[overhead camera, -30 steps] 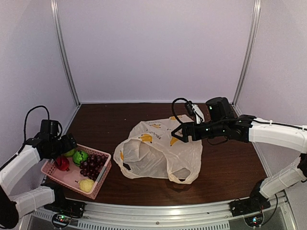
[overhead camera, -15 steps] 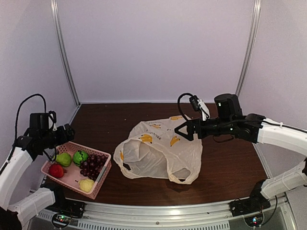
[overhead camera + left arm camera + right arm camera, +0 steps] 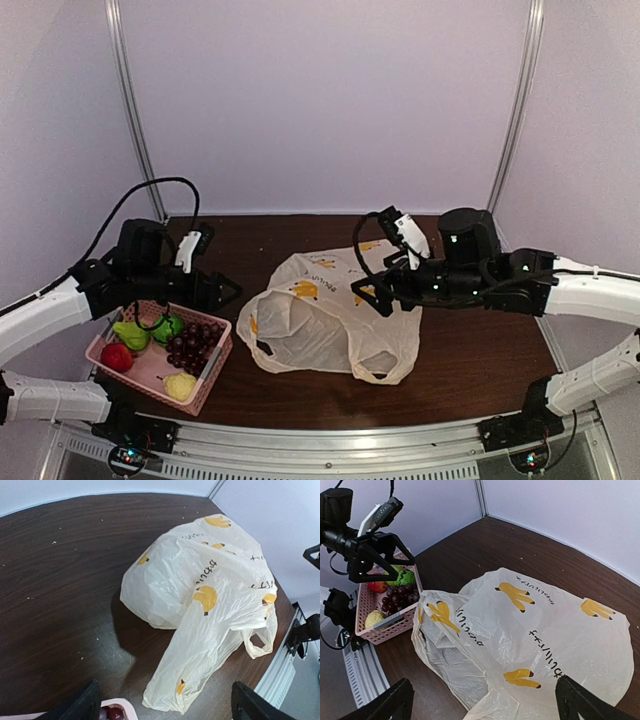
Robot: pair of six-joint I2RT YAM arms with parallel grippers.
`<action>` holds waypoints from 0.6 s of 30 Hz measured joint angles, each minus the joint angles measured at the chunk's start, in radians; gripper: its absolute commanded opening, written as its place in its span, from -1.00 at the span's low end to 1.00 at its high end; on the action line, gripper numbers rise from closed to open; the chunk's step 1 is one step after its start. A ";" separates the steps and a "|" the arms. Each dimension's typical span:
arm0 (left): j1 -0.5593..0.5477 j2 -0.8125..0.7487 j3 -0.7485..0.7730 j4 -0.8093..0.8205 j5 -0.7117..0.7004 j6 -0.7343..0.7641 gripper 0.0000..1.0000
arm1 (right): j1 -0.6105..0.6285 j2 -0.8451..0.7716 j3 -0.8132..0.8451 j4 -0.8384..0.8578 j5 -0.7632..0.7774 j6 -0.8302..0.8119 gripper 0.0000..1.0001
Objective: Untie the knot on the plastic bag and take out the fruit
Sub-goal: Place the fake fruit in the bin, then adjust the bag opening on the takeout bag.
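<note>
The plastic bag (image 3: 335,310) lies slack in the middle of the table, its mouth (image 3: 285,325) gaping to the left and a handle loop (image 3: 385,368) loose at the front. No knot shows. The fruit sits in the pink basket (image 3: 210,372): green striped ball (image 3: 167,327), grape bunch (image 3: 195,343), red apple (image 3: 117,356), yellow pear (image 3: 180,385), green pear (image 3: 130,335). My left gripper (image 3: 222,293) is open and empty, above the basket's right edge, left of the bag (image 3: 200,590). My right gripper (image 3: 368,295) is open and empty above the bag's (image 3: 535,630) right part.
The basket (image 3: 380,630) stands at the front left, near the table's front rail. Metal posts and pale walls close in the back and sides. Brown tabletop (image 3: 470,350) shows to the right of and behind the bag.
My left arm has swung up from the basket's left side and to the right, towards the bag. My right gripper has shifted slightly left and higher over the bag.
</note>
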 measured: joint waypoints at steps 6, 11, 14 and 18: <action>-0.095 0.170 0.005 0.083 -0.050 0.005 0.95 | 0.103 0.135 0.022 -0.011 0.213 -0.027 0.99; -0.130 0.243 -0.011 0.190 -0.047 -0.010 0.95 | 0.158 0.218 0.040 -0.006 0.329 -0.041 1.00; -0.141 0.286 -0.014 0.243 -0.049 -0.018 0.86 | 0.171 0.260 0.064 0.007 0.376 -0.057 1.00; -0.142 0.323 -0.032 0.313 -0.046 -0.044 -0.02 | 0.196 0.305 0.089 0.031 0.433 -0.087 1.00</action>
